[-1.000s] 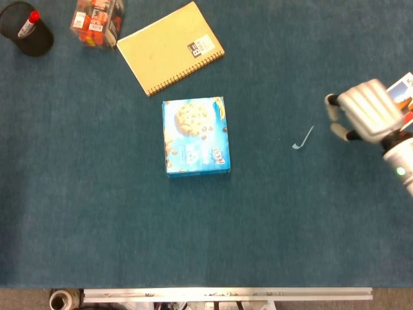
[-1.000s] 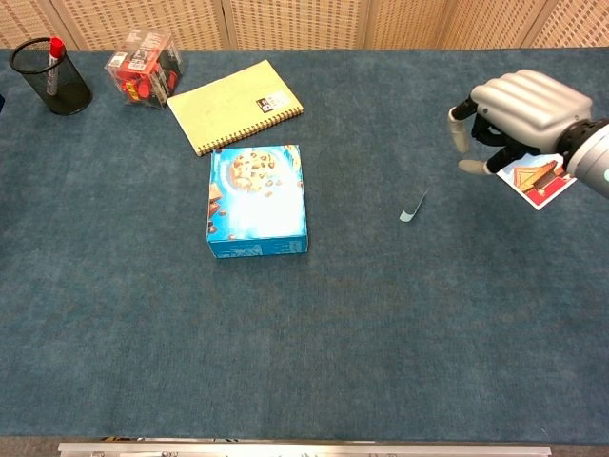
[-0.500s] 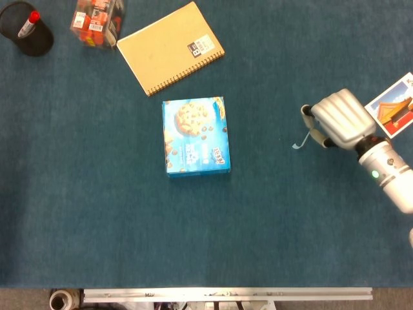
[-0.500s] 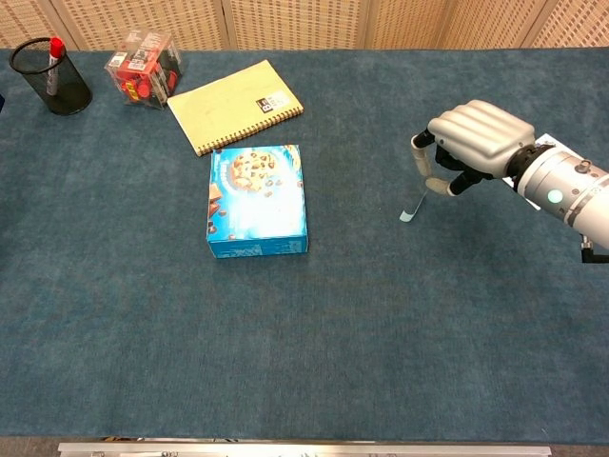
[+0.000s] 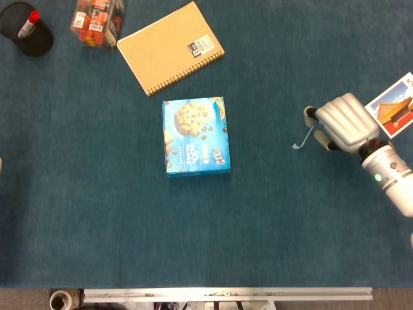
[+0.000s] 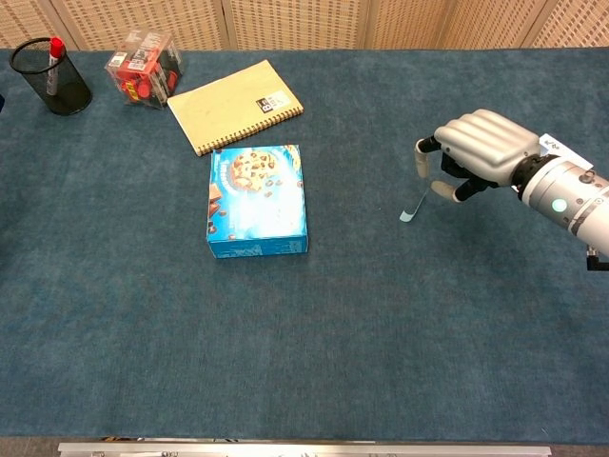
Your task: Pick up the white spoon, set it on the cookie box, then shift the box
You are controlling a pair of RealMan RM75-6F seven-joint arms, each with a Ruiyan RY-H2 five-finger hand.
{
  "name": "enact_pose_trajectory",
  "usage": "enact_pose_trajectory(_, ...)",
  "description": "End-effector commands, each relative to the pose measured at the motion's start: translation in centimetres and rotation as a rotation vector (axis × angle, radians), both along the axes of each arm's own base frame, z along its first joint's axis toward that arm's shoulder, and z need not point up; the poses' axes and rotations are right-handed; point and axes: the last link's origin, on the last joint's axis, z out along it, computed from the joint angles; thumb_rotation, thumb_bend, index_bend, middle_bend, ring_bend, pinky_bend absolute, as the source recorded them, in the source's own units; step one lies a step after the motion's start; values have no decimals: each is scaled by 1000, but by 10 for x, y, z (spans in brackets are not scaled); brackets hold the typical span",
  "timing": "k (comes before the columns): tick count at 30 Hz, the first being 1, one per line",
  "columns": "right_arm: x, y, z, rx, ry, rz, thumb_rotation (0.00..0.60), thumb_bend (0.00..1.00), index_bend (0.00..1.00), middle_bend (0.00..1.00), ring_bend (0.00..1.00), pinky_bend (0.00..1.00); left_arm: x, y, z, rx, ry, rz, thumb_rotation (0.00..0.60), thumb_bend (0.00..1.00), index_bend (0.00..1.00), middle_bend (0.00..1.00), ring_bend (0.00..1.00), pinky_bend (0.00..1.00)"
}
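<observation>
box (image 5: 195,136) blue w/ cookie print | spoon (image 5: 301,139) white | notebook (image 5: 170,46) tan | table (image 5: 290,219) dk teal

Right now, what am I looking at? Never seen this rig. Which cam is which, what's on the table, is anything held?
It is a two-armed robot with human-like hands, working at a table covered in blue cloth. One picture comes from a head camera looking straight down, the other from a chest camera looking across the table.

Only the right hand shows; the left is out of view. Its fingers are curled over the handle end of the small white spoon, which lies on the cloth. Whether it already grips the spoon cannot be told.

Also on the table: a blue cookie box in the middle, a yellow spiral notebook, a black mesh cup with a red-capped marker, a clear box of red items, and a picture card.
</observation>
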Motion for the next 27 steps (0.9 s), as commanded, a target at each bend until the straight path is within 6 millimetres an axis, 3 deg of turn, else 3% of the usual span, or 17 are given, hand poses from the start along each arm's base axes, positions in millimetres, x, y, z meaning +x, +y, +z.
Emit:
enact_pose_trajectory(1,-2,1,-2,7,12,1,600,330,500,1000,1000,1000,0,0,0,-2,1,3,600,325,84,235,246,310)
enact_pose_trajectory(17,-7,-2,-24,43,70,12,600,331,500,1000,1000,1000,1,-1,-3,-21,5,15,600,326,84,233,246,309)
enact_pose_trajectory(27,-10,-2,-26,44,91,18,600,331,500,1000,1000,1000,-2,-4,-2,-28,4,27,600,325,84,232,245,308)
